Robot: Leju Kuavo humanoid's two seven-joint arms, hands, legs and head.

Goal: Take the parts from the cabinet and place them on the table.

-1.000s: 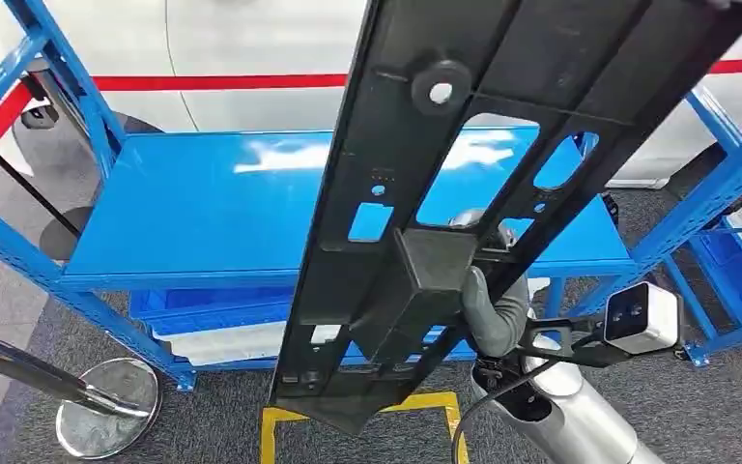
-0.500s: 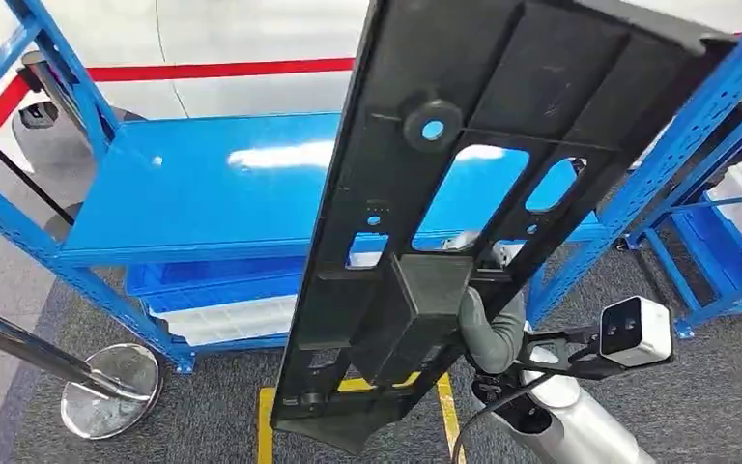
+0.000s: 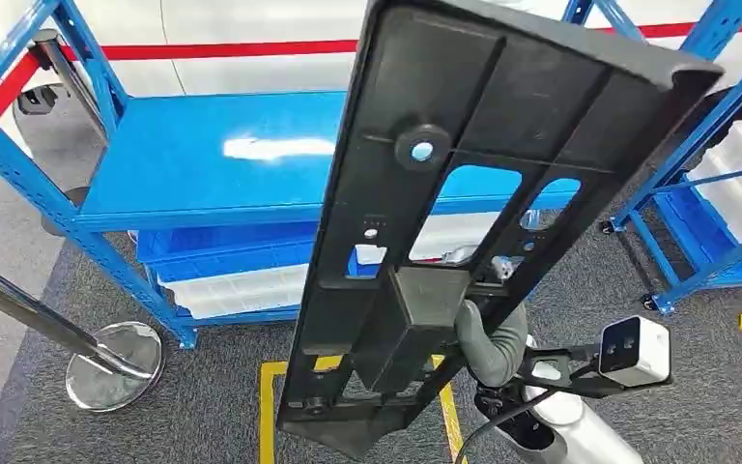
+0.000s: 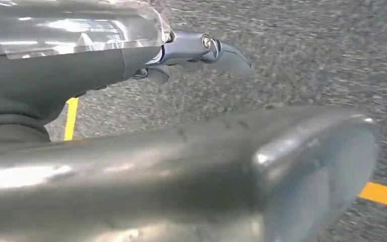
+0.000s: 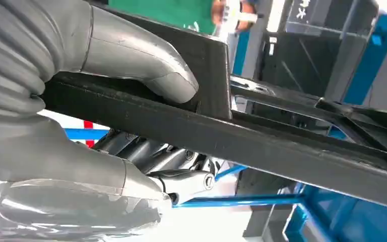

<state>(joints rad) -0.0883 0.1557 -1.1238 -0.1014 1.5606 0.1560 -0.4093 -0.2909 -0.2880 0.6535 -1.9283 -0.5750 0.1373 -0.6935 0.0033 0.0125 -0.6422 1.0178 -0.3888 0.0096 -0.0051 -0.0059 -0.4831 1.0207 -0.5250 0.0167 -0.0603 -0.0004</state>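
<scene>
A long black plastic part (image 3: 464, 193) with cut-out windows and a boxy block stands tilted in front of me, its upper end reaching to the picture's top right. My right hand (image 3: 491, 338) grips it from behind near the block, thumb wrapped round the edge. In the right wrist view the thumb (image 5: 146, 65) presses on one side of the black part (image 5: 282, 146) and the darker fingers close on the other. My left hand (image 4: 181, 166) hangs over grey carpet, holding nothing, with its fingers apart.
A blue shelf rack (image 3: 203, 155) stands ahead with a bare top shelf and white bins (image 3: 232, 290) below. Another blue rack (image 3: 725, 193) with white bins is at the right. A chrome stanchion base (image 3: 114, 365) sits at the left, and yellow floor tape (image 3: 269, 406) lies underfoot.
The whole picture has shifted: the camera moved, so the blue rack now sits higher and the right-hand rack shows more. The black part stays in my right hand's grip.
</scene>
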